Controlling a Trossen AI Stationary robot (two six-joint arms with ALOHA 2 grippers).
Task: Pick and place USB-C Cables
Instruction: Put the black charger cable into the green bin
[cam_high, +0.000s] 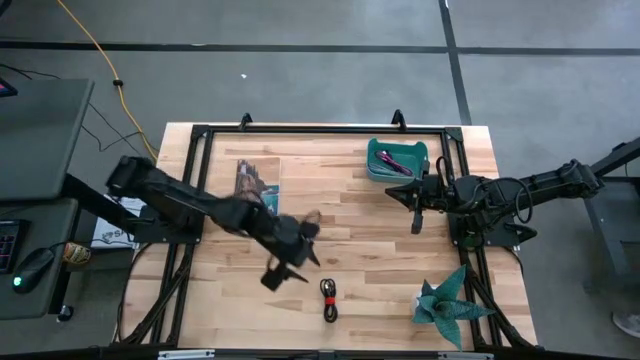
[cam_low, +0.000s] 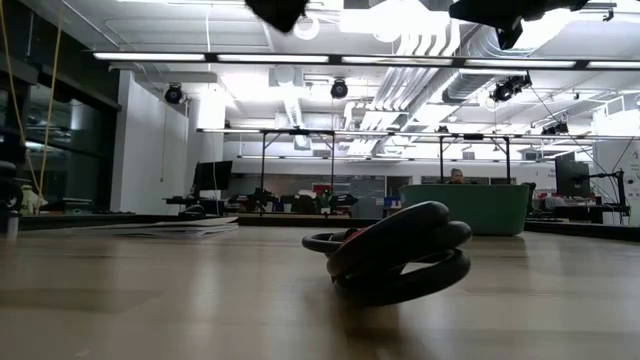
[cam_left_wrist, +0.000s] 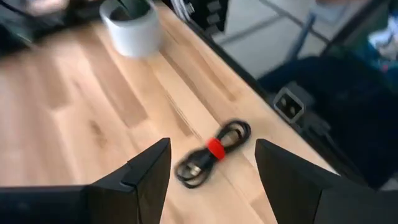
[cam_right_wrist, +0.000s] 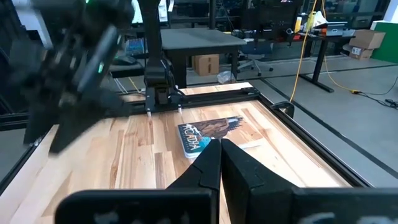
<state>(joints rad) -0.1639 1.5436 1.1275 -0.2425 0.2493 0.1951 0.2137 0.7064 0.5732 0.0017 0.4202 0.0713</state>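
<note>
A black coiled cable with a red band (cam_high: 328, 298) lies flat on the wooden table near its front edge; it also shows in the low view (cam_low: 395, 265) and the left wrist view (cam_left_wrist: 214, 152). My left gripper (cam_high: 281, 274) is open, in the air just left of the cable, and touches nothing; its fingers (cam_left_wrist: 149, 168) frame the cable from a distance. A magenta cable (cam_high: 402, 160) lies in the green tray (cam_high: 375, 165) at the far right. My right gripper (cam_high: 417, 218) is shut and empty, in front of the tray. The other cables do not show.
A printed booklet (cam_high: 257, 185) lies at the far left of the table and shows in the right wrist view (cam_right_wrist: 211, 134). A teal leafy plant (cam_high: 450, 300) stands at the near right, with its grey pot (cam_left_wrist: 130, 28) showing. A black frame (cam_high: 320, 128) borders the table.
</note>
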